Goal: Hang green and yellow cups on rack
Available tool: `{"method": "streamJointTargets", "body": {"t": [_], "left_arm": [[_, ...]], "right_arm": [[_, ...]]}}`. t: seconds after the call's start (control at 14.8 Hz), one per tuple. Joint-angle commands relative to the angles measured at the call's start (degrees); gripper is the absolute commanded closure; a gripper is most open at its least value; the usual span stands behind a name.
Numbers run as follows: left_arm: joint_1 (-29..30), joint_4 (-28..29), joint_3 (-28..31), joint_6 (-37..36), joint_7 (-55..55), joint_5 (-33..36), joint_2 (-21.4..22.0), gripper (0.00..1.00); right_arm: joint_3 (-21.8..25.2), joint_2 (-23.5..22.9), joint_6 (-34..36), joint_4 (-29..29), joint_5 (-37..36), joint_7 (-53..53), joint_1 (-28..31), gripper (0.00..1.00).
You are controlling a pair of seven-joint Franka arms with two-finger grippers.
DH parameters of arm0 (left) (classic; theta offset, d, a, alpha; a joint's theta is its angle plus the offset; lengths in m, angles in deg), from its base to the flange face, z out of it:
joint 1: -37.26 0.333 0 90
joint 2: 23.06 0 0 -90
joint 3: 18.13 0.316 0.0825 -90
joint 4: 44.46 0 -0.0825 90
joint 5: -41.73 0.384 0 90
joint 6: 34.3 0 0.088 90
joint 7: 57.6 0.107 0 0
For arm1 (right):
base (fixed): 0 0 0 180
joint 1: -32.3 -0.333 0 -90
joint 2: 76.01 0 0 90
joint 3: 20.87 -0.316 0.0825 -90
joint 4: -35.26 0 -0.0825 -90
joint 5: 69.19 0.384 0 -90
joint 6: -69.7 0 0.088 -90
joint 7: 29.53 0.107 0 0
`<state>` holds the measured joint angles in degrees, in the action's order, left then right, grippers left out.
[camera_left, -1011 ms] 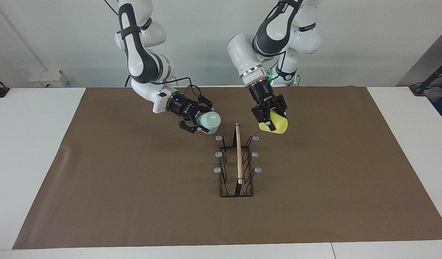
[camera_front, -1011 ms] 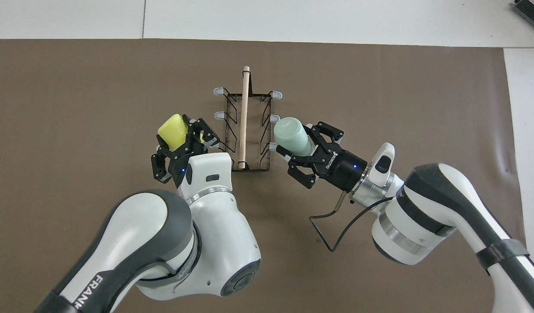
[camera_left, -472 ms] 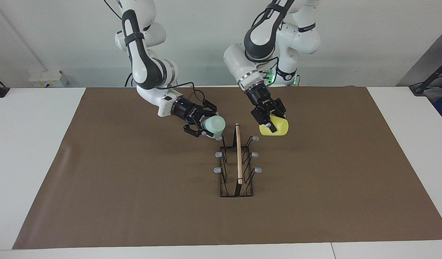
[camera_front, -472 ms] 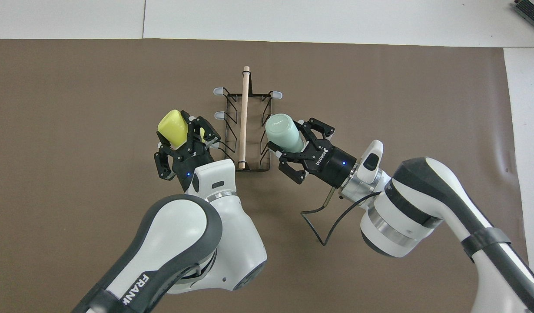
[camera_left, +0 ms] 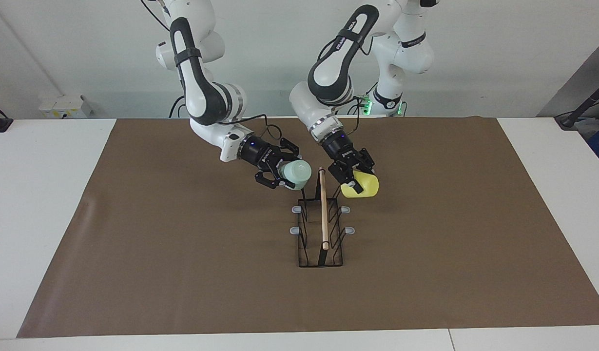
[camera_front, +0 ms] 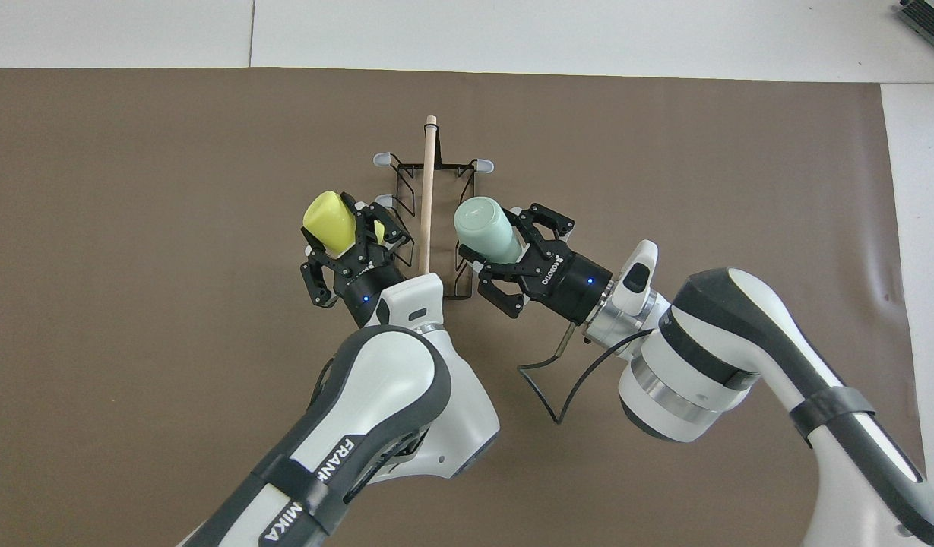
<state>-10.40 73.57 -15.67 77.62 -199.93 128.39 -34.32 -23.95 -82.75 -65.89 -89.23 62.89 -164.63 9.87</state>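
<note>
The left gripper (camera_left: 354, 184) (camera_front: 343, 241) is clenched on the yellow cup (camera_left: 361, 185) (camera_front: 327, 219), which it holds tilted in the air just beside the rack (camera_left: 321, 229) (camera_front: 430, 220), at the end nearest the robots. The right gripper (camera_left: 284, 174) (camera_front: 504, 247) grips the green cup (camera_left: 296, 174) (camera_front: 482, 227) at the rack's other flank, over the nearest of the 3 prongs there. Whether either cup touches a prong is hard to tell.

Robotics lab: two Franka arms (camera_left: 202, 92) at a papered table (camera_left: 50, 204).
</note>
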Motion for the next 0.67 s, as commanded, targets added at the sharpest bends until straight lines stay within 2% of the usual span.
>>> {"method": "streamJointTargets", "body": {"t": [0.0,0.4,0.61], "left_arm": [[-2.1,-0.6,0.8,-2.6,-0.8,1.1,-1.1,1.0],[-5.2,3.4,0.8,-4.1,-2.4,1.1,-0.8,1.0],[-5.4,3.6,0.7,-4.7,-2.4,1.1,-0.7,1.0]], "right_arm": [[-0.1,-1.1,-1.4,1.3,0.9,-1.8,-0.2,1.0],[-0.1,-1.2,-2.5,1.2,0.6,-1.8,-0.4,1.0],[-0.1,-1.3,-3.4,1.2,0.0,-1.7,-0.4,1.0]]}}
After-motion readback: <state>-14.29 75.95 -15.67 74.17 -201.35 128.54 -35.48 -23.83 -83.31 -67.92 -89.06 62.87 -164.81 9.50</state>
